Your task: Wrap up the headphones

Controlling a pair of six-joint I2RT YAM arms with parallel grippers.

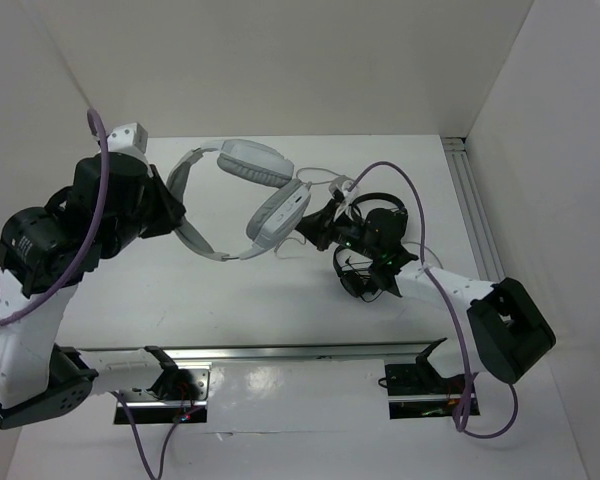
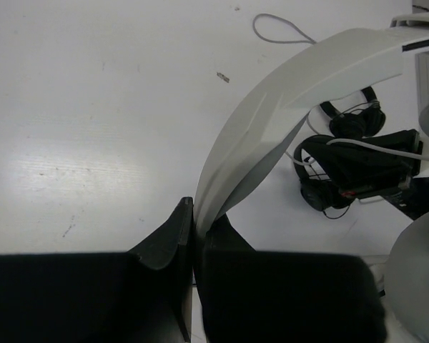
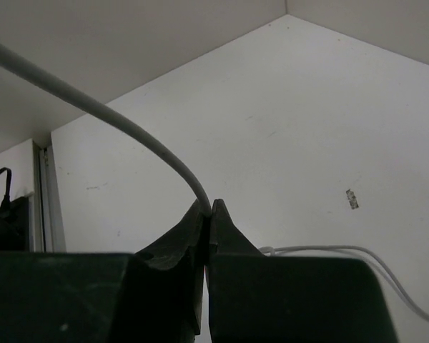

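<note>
From above, I see the headphones (image 1: pixel 277 215) over the middle of the surface (image 1: pixel 230 310), between both arms. Left wrist: my left end effector (image 2: pixel 193 218) pinches the headband (image 2: pixel 272 107). Right wrist: my right end effector (image 3: pixel 209 214) is pressed together on the cable (image 3: pixel 121 125).

White table (image 1: pixel 280 310), matte, with a few dark specks. Two small black headphones (image 2: pixel 354 123) lie on it, just beside each other. Thin grey cable (image 3: pixel 322 249) trails loose over the surface. Aluminium rail (image 1: pixel 477 215) runs along the right edge and a mounting rail (image 1: pixel 280 352) along the near edge.
</note>
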